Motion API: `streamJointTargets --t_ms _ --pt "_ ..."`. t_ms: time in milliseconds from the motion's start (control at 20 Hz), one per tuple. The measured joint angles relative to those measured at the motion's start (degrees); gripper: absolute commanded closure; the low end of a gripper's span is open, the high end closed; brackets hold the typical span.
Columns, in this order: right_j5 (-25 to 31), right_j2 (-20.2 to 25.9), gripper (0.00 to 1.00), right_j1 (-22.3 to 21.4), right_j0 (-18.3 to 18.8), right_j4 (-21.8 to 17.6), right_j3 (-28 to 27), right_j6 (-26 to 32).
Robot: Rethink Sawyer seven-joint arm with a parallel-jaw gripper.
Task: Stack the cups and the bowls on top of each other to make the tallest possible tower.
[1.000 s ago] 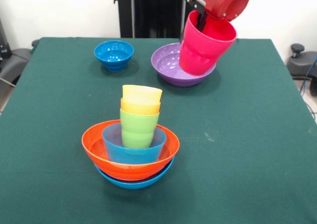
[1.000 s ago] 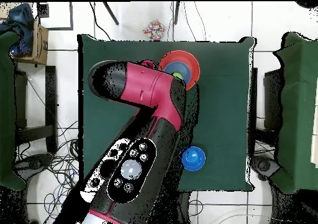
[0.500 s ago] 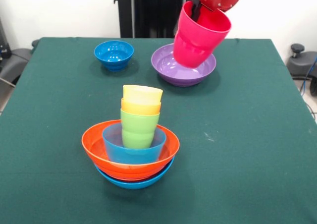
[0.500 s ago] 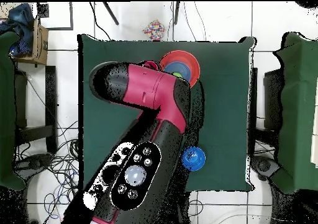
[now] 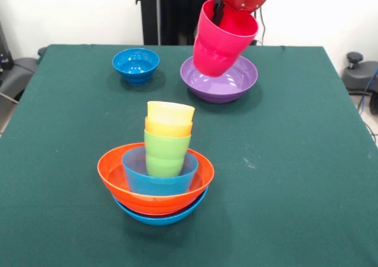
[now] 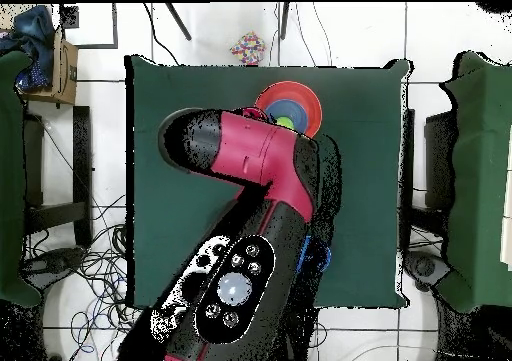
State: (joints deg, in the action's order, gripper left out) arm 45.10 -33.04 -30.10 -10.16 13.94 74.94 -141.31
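Magenta-pink cup (image 5: 222,39), purple bowl (image 5: 221,81), dark-blue bowl (image 5: 136,64), green table (image 5: 283,160).

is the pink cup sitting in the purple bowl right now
No, the magenta-pink plastic cup hangs tilted in the air well in front of the large purple plastic bowl, held by the pincer.

Arm (image 6: 262,177): glossy red shell, black joint sections; black panel with round grey buttons near base.
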Motion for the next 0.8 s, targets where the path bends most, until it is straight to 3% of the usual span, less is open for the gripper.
streamJointTargets --t_ms 800 --pt "0.0 2.3 1.0 0.0 3.2 -0.2 1.1 0.0"
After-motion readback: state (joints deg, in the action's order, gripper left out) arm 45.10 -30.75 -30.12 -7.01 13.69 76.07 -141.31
